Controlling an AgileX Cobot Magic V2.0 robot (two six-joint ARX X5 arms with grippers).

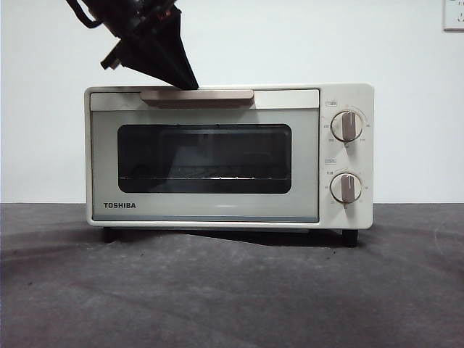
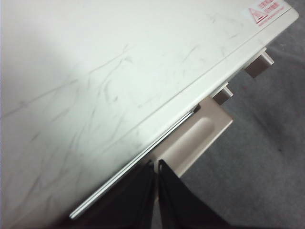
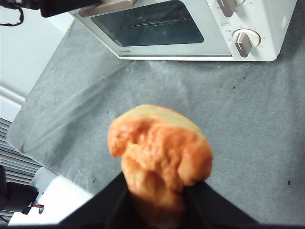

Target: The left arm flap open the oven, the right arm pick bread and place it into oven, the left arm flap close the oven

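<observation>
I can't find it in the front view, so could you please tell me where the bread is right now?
The bread shows only in the right wrist view, gripped in the right pincer above the grey mat, in front of the closed oven.

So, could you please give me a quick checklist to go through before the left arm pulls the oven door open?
1. Oven door shut: ok, still to be opened.
2. Left gripper tip at the handle: ok, at its top edge.
3. Left jaws together: ok.
4. Bread held by right gripper: ok.
5. Right gripper away from the door's swing: ok, well back from the oven.
6. Rack free inside: ok, nothing on it through the glass.
</observation>
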